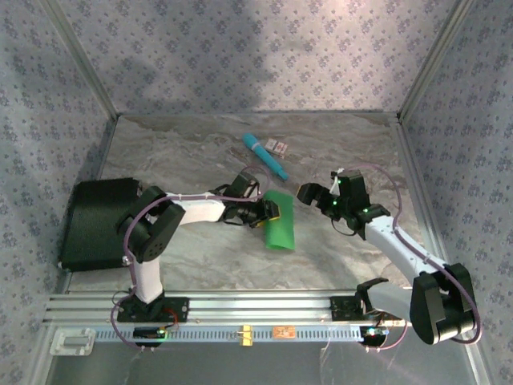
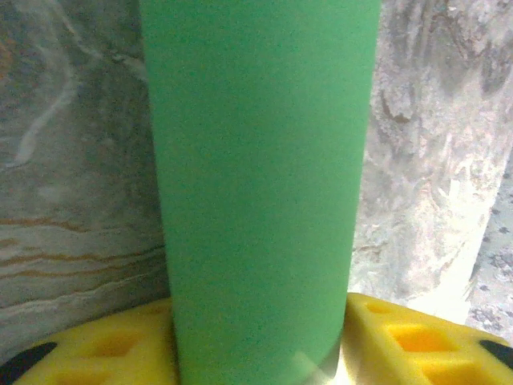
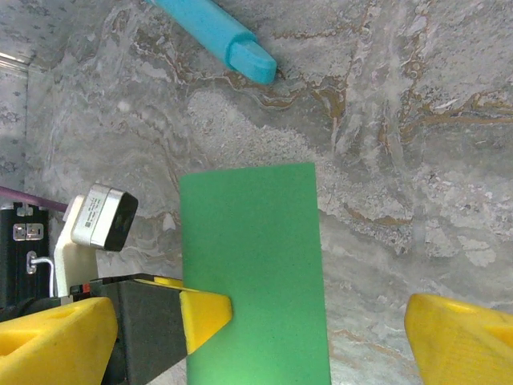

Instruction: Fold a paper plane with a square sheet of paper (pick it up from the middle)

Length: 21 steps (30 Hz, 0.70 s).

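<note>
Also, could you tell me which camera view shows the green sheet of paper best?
The right wrist view: the green sheet of paper appears there as a sharp rectangle with its top and both long edges visible. The top external view shows it small, mid-table. The left wrist view is so close that its ends are cropped.

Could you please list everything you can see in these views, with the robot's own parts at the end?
square sheet of paper: one, bright green, lying as a narrow rectangle at mid-table.
stick: one, teal, behind the paper.
small card: one, whitish, just right of the stick; too small to identify.
case: one, black, left side of the table.
table: one, grey marbled.
rail: one, silver, near edge.
left hand: one, yellow fingers, at the paper's left edge; grip unclear.
right hand: one, yellow fingers, open, right of the paper.
</note>
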Available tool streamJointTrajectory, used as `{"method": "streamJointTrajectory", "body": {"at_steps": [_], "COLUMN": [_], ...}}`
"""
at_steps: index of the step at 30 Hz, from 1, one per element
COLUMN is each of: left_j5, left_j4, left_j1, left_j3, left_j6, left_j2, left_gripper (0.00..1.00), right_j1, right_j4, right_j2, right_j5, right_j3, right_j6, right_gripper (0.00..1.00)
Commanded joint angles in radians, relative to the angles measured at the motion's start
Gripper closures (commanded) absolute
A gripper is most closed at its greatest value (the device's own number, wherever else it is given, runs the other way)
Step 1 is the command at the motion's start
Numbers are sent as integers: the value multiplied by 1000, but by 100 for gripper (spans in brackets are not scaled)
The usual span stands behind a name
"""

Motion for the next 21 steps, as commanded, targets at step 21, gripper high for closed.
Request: {"method": "streamJointTrajectory", "body": {"at_steps": [21], "left_j5": [-292], "left_j4": [-282], "left_j1": [-27], "left_j3": [41], "left_j6": [148], "left_j2": [-86], "left_gripper": [46], "right_j1": [51], "right_j4": [22], "right_j2": [78], "right_j5": [1], "right_j3": [20], "right_j6": [0], "right_gripper": [3]}}
